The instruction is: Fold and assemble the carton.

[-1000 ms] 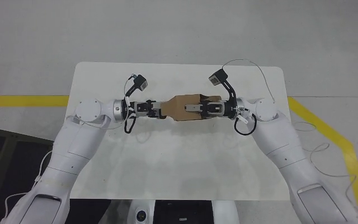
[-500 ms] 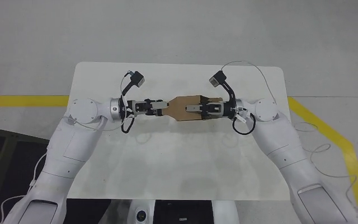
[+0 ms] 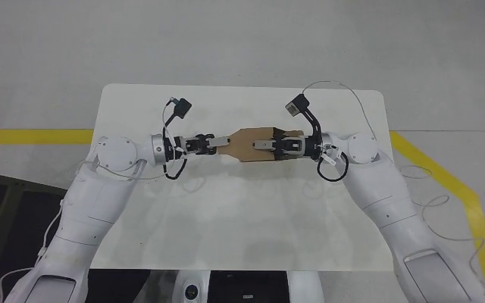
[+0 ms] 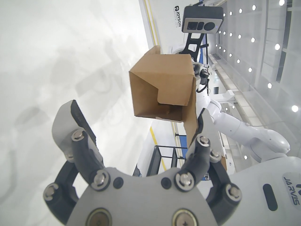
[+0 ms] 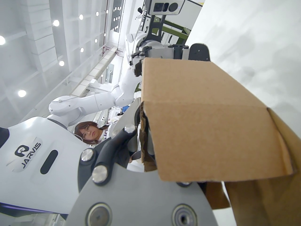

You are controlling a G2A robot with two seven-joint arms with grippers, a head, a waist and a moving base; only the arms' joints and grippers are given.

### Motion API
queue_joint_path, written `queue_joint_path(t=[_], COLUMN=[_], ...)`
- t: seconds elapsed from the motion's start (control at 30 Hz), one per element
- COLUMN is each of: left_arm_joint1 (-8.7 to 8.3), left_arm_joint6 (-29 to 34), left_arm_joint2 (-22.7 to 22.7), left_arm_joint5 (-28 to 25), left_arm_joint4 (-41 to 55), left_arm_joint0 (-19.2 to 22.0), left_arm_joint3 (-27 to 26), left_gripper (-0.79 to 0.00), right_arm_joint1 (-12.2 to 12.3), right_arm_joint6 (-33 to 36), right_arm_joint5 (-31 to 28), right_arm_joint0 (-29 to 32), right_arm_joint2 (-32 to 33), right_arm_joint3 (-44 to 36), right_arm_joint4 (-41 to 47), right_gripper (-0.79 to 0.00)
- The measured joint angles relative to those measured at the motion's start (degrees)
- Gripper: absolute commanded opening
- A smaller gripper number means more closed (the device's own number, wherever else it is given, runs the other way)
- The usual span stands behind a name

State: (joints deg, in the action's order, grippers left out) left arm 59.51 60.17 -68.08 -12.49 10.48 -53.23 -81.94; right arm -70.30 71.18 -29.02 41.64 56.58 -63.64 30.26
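The brown carton (image 3: 250, 143) hangs above the middle of the white table (image 3: 242, 220), lying sideways between the two arms. My right gripper (image 3: 273, 145) is shut on its right end; in the right wrist view the carton (image 5: 207, 123) covers most of that gripper, with one finger (image 5: 132, 116) pressed against its edge. My left gripper (image 4: 138, 121) is open just off the carton's other end. That end of the carton (image 4: 162, 78) gapes toward it, and a loose flap (image 4: 191, 121) hangs down against one finger (image 4: 203, 128). The other finger (image 4: 73, 118) is free.
The table's far edge (image 3: 242, 86) and near edge (image 3: 242, 267) lie well away from the carton. A yellow floor stripe (image 3: 45, 136) runs left of the table. A cable (image 3: 356, 102) loops off the right arm.
My left arm has drifted slightly left and toward the table's far side, its gripper staying at the carton's end. The carton has kept its angle in the right gripper.
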Motion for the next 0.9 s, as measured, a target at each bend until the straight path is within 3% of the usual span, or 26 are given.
queue_joint_path(t=[0.9], left_arm_joint1=[1.12], left_arm_joint6=[7.0], left_arm_joint2=[4.8], left_arm_joint5=[-0.6], left_arm_joint4=[9.0], left_arm_joint0=[2.0], left_arm_joint3=[4.3], left_gripper=[0.000], right_arm_joint1=[-1.0], right_arm_joint6=[2.7], right_arm_joint5=[-1.5], right_arm_joint0=[0.7], right_arm_joint2=[-0.5], right_arm_joint3=[-2.2], right_arm_joint4=[6.7], right_gripper=[-0.785])
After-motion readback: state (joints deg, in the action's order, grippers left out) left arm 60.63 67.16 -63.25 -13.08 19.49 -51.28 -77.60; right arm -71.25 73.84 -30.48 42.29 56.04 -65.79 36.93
